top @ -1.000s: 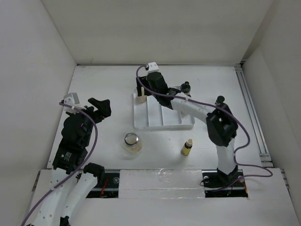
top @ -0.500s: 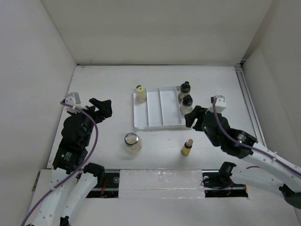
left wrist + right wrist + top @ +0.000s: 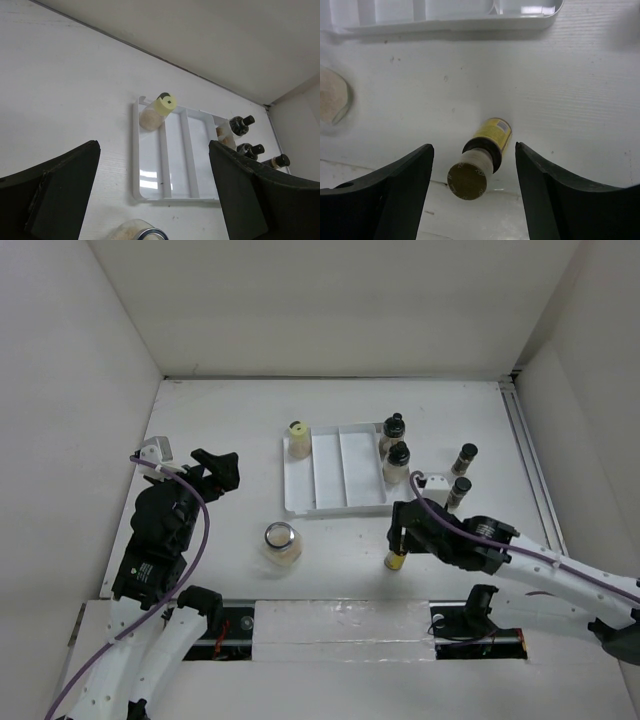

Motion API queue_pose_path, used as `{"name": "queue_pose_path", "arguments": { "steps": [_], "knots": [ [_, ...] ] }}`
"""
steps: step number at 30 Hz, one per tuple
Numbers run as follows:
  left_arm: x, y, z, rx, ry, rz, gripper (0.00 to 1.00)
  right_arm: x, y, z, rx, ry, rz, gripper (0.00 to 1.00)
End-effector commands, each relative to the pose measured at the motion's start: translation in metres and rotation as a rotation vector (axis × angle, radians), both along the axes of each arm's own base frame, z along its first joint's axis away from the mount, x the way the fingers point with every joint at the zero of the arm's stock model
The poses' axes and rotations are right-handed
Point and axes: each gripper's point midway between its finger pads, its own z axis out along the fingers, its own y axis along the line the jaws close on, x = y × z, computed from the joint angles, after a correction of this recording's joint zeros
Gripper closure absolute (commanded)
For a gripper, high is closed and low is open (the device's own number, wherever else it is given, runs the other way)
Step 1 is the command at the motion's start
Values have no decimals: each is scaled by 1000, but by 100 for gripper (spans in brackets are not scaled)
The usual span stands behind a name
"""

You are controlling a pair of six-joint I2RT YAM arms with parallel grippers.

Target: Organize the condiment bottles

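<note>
1. While the right hand (image 3: 398, 536) straddles the yellow-labelled bottle (image 3: 492, 135), fingers spread clear of it, that bottle stands on the tabletop (image 3: 220, 410) at 5 o'clock from the white tray (image 3: 300, 506).
2. At 9 o'clock the left hand (image 3: 215, 472) gapes, empty.
3. At 7 o'clock stands the silver-lidded jar (image 3: 282, 543).

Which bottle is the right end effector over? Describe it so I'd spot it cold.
From the white divided tray mid-table, come toward the arm bases off its near right corner. The small bottle standing there, between the open fingers of the right end effector, is it. Unlike the wide silver-lidded jar to its left, it is slim, yellow-labelled and tan-capped.
</note>
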Motion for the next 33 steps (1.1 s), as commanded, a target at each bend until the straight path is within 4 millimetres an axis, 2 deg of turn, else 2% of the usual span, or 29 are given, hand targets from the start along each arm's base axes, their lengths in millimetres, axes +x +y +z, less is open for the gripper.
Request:
{"name": "queue_pose_path", "arguments": {
  "steps": [1,4,6,7,11,12,15,18,20,21,23,24,25,27,28,30,31,32,33],
  "knots": [
    [2,-1,13,-5,-55,-7,14,-6,20,5,22,26,71,28],
    [2,-1,13,-5,-55,-7,14,-7,22,-2,1,31,78,37],
    [4,-1,11,-2,-46,-8,14,-5,21,-6,-11,28,71,46],
    [3,-3,11,-3,-46,-17,14,-3,20,-5,-17,18,62,54],
    [3,-3,11,-3,-46,-17,14,0,19,-12,-55,23,50,69],
    [3,-3,11,-3,-46,-17,14,-1,15,-10,-72,24,45,72],
    [3,-3,11,-3,-46,-17,14,3,20,9,-73,-17,61,74],
    [3,-3,11,-3,-46,-17,14,17,45,65,38,-159,139,76],
    [3,-3,11,-3,-46,-17,14,32,74,113,155,-278,179,76],
    [3,-3,11,-3,-46,-17,14,39,88,117,117,-307,231,76],
    [3,-3,11,-3,-46,-17,14,57,113,142,147,-375,252,76],
    [3,-3,11,-3,-46,-17,14,65,126,163,165,-420,263,76],
    [3,-3,11,-3,-46,-17,14,81,141,151,92,-429,287,76],
    [3,-3,11,-3,-46,-17,14,104,166,172,130,-482,310,76],
    [3,-3,11,-3,-46,-17,14,119,181,156,84,-477,338,77],
    [3,-3,11,-3,-46,-17,14,142,196,162,105,-511,339,77],
    [3,-3,11,-3,-46,-17,14,153,203,171,121,-533,339,77],
    [3,-3,11,-3,-46,-17,14,171,214,165,119,-528,350,77],
    [3,-3,11,-3,-46,-17,14,178,218,148,101,-499,360,78]
  ]
}}
